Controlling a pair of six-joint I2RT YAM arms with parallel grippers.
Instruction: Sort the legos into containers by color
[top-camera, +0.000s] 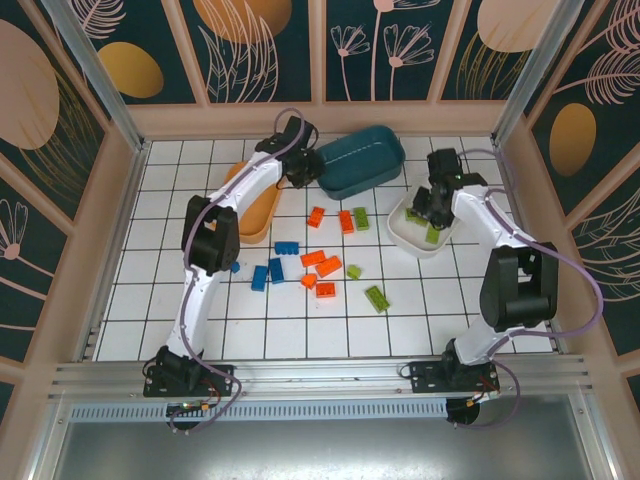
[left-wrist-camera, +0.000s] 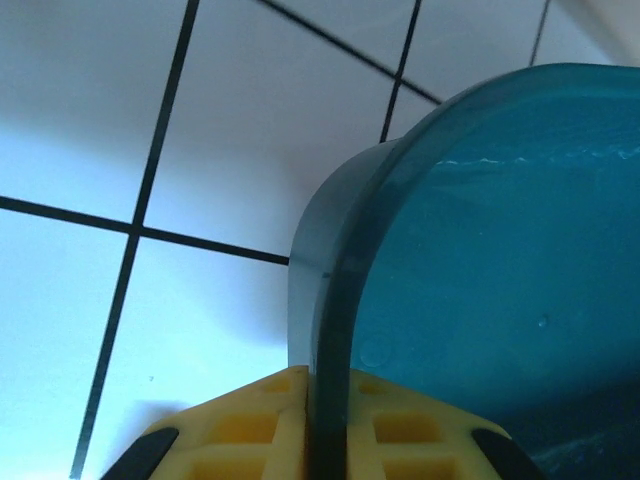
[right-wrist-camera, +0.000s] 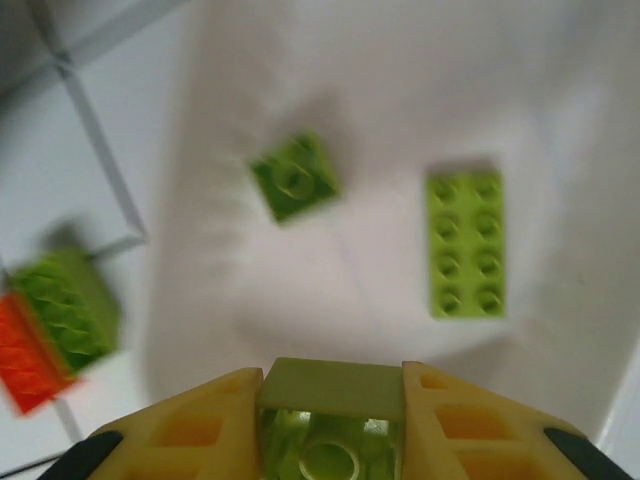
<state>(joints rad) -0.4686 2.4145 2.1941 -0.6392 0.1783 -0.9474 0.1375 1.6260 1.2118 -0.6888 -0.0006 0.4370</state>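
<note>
R claw w/ lego, 2 in tray

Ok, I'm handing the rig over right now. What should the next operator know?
Left gripper: shut on the rim at the left end of the teal tray.
Right gripper: shut on a held green lego, above the white tray.
Done: two sorted green legos lie in the white tray. The teal tray looks empty. The orange tray is partly hidden under the left arm.
Left: drop the held one, then sort the orange legos, blue legos and loose green legos on the table.
</note>
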